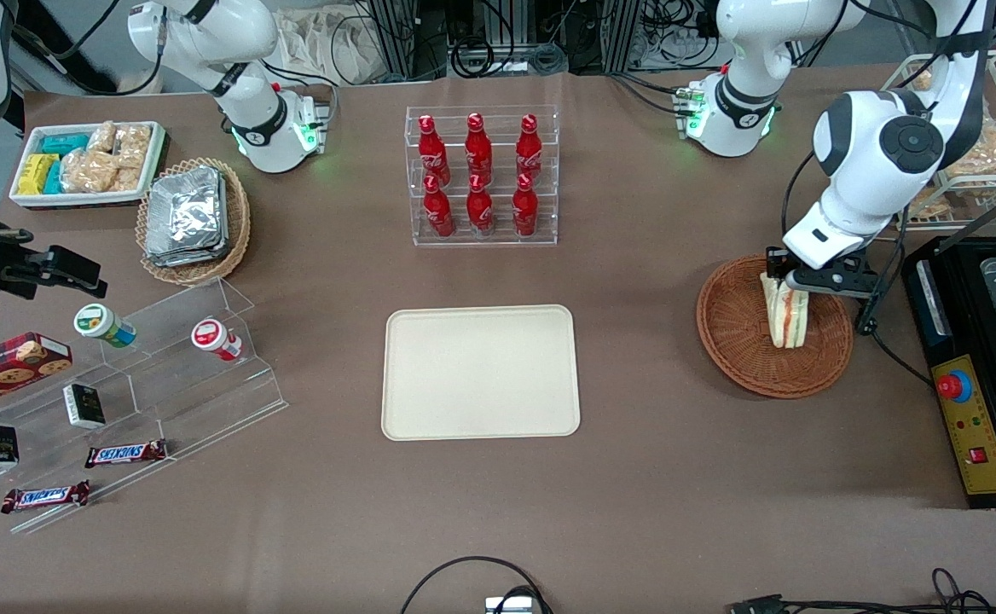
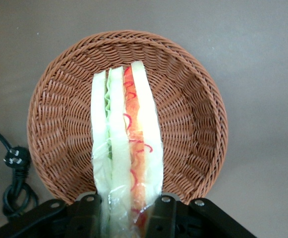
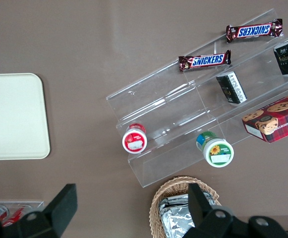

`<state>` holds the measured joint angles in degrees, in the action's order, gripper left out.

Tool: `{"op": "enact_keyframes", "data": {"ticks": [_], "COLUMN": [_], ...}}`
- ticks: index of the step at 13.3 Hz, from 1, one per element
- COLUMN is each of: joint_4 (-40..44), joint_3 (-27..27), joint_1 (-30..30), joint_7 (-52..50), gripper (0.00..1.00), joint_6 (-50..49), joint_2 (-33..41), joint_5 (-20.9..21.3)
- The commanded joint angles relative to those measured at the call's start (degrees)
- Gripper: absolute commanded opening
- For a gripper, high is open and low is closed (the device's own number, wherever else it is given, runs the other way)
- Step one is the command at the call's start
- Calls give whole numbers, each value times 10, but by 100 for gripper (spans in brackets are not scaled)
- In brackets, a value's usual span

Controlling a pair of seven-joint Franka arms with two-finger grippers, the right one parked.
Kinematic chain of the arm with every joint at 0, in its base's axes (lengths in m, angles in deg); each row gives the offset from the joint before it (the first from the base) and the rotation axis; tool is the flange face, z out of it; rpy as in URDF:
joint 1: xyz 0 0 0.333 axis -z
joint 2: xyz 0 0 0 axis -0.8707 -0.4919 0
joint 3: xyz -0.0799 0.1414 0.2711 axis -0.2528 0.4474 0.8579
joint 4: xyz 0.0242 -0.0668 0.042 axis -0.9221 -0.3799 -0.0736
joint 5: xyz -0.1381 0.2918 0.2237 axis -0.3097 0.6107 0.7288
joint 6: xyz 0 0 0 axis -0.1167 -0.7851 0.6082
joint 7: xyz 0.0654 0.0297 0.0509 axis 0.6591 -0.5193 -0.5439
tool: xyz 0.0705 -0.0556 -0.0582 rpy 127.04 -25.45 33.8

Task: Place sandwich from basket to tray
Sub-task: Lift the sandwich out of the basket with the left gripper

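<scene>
The flat cream-coloured rectangular tray (image 1: 480,372) lies bare at the middle of the brown worktop (image 1: 634,477), nearest the front camera. Toward the working arm's end, the left arm's hand (image 1: 778,278) is closed on the upper corner of the wrapped triangular sandwich (image 1: 784,317), which hangs over the round reddish-brown wicker basket (image 1: 732,328), apparently ready to be carried across. Red bottles (image 1: 478,175) stand in a clear rack farther off.

Brown table (image 1: 651,477); dark cables (image 1: 498,43) along its upper edge
</scene>
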<state>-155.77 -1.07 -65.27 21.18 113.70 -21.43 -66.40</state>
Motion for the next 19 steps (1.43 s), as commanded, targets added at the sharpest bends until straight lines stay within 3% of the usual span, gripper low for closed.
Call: {"op": "enact_keyframes", "data": {"ticks": [1, 5, 7, 11, 16, 19], "joint_4": [29, 100, 110, 181, 249, 282], "joint_3": [-29, -76, -112, -197, -246, -251], "joint_1": [6, 6, 8, 8, 11, 47], "joint_7": [47, 32, -27, -175, -255, -343], "gripper": [32, 32, 32, 31, 32, 32], "joint_6": [-49, -137, -134, -134, -130, -115], "joint_2": [18, 11, 5, -73, -153, -207], "joint_5": [11, -7, -25, -25, -12, 50]}}
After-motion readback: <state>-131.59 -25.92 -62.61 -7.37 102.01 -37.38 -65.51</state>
